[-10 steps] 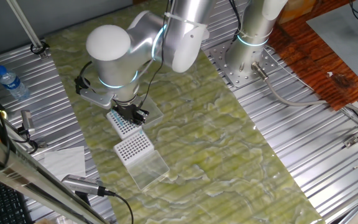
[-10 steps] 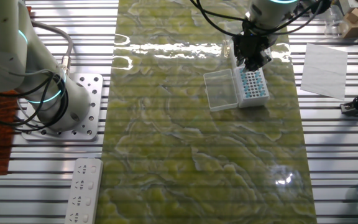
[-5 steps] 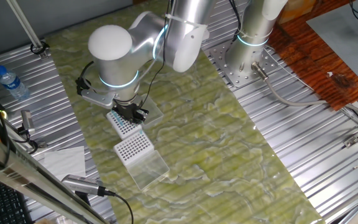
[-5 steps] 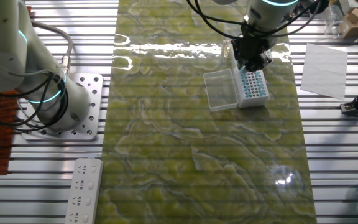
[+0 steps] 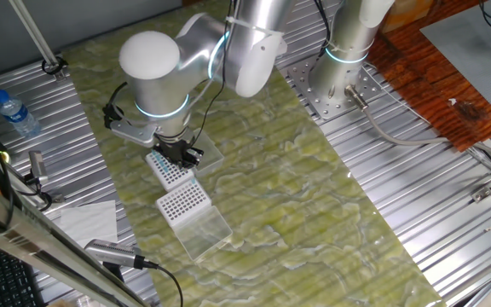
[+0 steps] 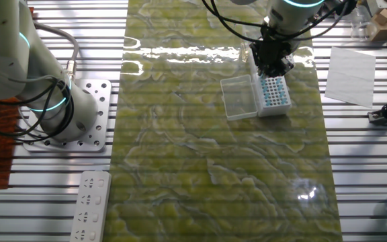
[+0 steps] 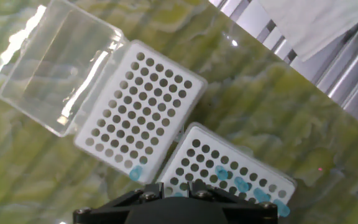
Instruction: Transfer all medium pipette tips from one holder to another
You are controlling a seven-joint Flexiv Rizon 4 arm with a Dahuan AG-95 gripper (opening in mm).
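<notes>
**Gripper over tip racks, mid-transfer**

Green marbled mat [image 6: 200,154] carrying two white tip racks side by side near its far edge, close enough for short hops. Rack with clear hinged lid [image 7: 55,68] flung open [image 7: 138,109]: nearly all holes bare, one blue tip [image 7: 135,173] at its near corner, so prob. the receiving holder. Second rack [image 7: 225,168]: many medium pipette tips [image 7: 238,184] left in rows. Gripper [image 6: 273,67] hovering low over racks; fingers nearly closed.
</notes>
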